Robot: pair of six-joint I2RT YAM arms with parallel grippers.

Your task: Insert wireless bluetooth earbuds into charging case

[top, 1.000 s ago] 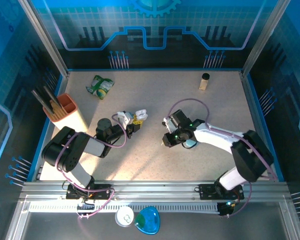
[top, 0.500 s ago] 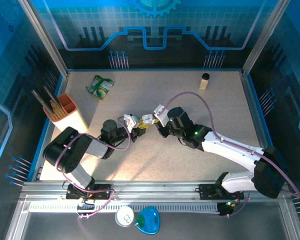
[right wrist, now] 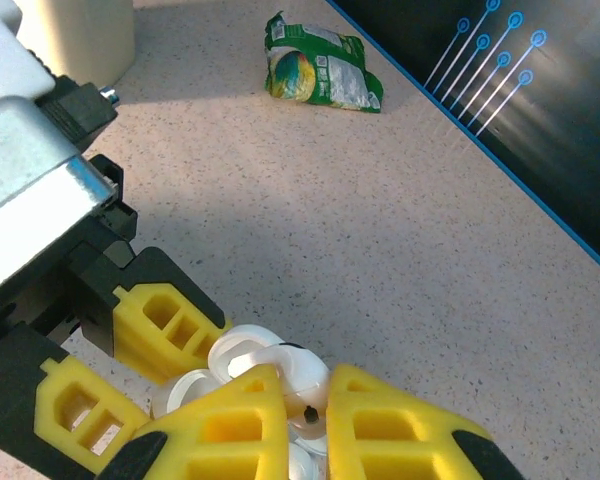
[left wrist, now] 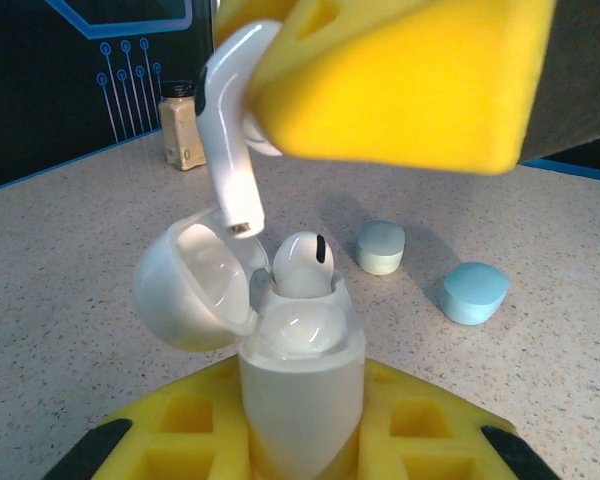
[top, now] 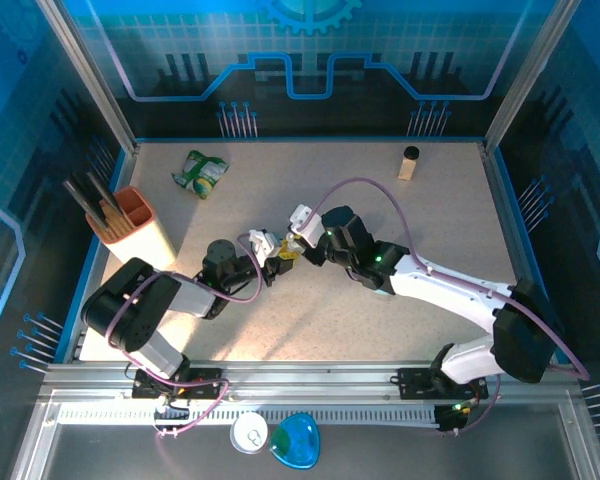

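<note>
Half done: one earbud (left wrist: 302, 265) seated in case (left wrist: 300, 385) clamped by left gripper (left wrist: 300, 445), second earbud (left wrist: 228, 130) (not in) pinched above by right gripper (right wrist: 315, 415).

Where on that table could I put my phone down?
Bare tabletop lies along the far side between the green packet and the small bottle, and on the right between the right arm and the table's edge. The middle is crowded: left gripper holding the open charging case, right gripper holding an earbud above it.
</note>
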